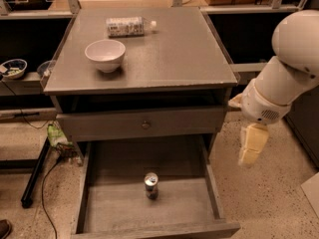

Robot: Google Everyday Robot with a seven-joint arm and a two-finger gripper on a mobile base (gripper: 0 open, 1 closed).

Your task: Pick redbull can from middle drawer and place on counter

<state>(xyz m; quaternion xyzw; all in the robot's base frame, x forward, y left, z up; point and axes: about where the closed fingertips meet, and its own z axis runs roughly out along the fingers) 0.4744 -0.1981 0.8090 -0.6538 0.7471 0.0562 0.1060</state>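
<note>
- Camera view showed a white round bowl (104, 55) on the left of the counter (174, 59), the broad flat worn grey top of the wooden cabinet. A clear plastic bottle with a white cap (127, 26) lay on its side behind the bowl, so the right half looked the likelier spot to set a can down.
- Under the grey drawer front with a small round knob (145, 125), the middle drawer (114, 210), deep grey wood with a plank floor, stood pulled out, open to reach from above.
- The redbull can (151, 185), slim, blue and silver, stood upright near the middle of that floor, apart from every wall.
- The cream-coloured gripper (250, 146) hung pointing down outside the drawer's right wall, higher than the can and well apart from it. It was wide open.
</note>
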